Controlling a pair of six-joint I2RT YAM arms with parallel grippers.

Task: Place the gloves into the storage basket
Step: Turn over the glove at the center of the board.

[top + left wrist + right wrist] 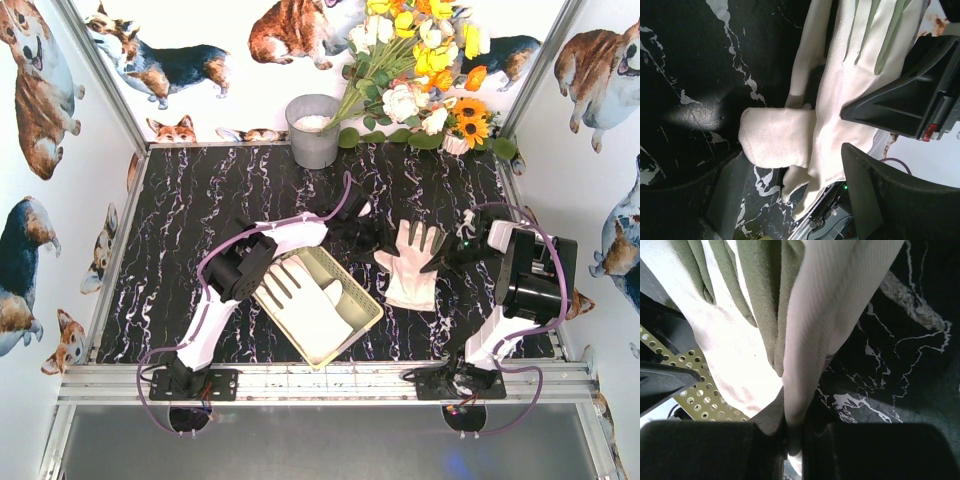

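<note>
Gloves [410,262] look soft, light and limp, so pinch a fabric fold: the right gripper [793,436] is clenched on one at centre right of the top view, another lies in the storage basket [352,285], and the left gripper [362,232] is released.

Layout: basket [352,285] sits on the worktop [190,230] near the front edge, left of centre, turned at an angle. First glove [300,300] lies inside it. Second glove [410,262] lies on the worktop just right of the basket, fingers toward the back. Bucket [313,130] stands at the back edge; flowers [420,70] are to its right.
</note>
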